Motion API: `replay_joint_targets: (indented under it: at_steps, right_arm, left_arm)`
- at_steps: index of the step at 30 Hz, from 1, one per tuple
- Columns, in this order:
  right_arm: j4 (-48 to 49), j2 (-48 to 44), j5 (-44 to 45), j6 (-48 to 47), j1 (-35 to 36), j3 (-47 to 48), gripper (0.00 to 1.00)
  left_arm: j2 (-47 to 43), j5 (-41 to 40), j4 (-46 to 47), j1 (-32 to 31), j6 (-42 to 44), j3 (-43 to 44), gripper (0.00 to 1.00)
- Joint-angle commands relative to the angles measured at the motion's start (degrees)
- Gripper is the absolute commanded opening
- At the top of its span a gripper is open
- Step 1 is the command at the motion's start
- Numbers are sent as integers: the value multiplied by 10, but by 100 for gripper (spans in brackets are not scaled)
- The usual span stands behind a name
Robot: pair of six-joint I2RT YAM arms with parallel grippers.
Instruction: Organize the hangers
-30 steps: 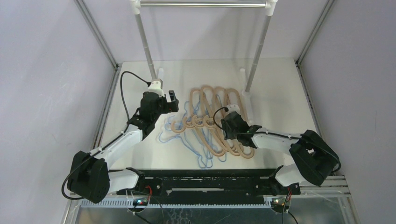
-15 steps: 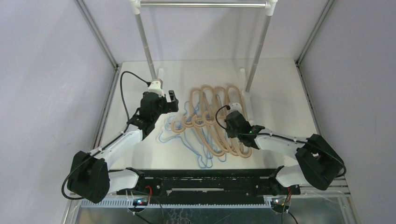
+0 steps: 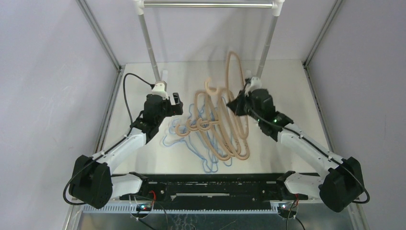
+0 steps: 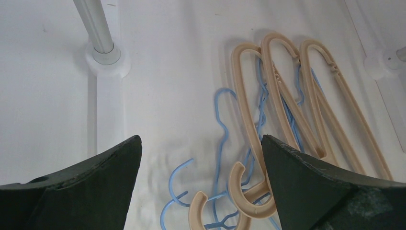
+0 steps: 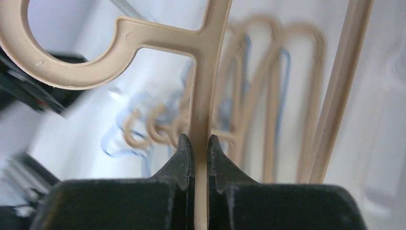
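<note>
Since a second ago, our right arm (image 3: 306,143) has swung up and back off the pile, carrying one wooden hanger (image 5: 209,86) with it. The left arm (image 3: 124,143) has not stirred.

On the left, the left fingers (image 4: 95,182) are spread wide and hold nothing, poised above the hooks of the heap. In the middle, three tan wooden hangers (image 3: 225,139) lie overlapped on the counter (image 3: 287,96), with thin blue wire hangers (image 3: 191,143) threaded among them. To the right, the right fingers (image 5: 184,158) are pinching one long side of the lifted hanger, past where its hook joins. It is thick, smooth and pale tan, and its long loop stands up near the rail's right post (image 3: 266,43).

We judge that pinch slim. The hanger could pivot or slip in it, and its far end could knock the post if the swing carries further.
</note>
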Motion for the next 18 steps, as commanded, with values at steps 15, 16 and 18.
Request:
replay_joint_targets:
  at_steps: [15, 16, 18]
  right_arm:
    - [327, 244, -327, 244, -96, 362, 0]
    - [350, 253, -331, 262, -97, 365, 0]
    - [379, 274, -334, 288, -95, 376, 0]
  left_arm:
    - [-13, -14, 27, -2, 11, -18, 99]
    - [-13, -15, 27, -2, 12, -17, 100]
    - [-13, -15, 26, -1, 11, -18, 100]
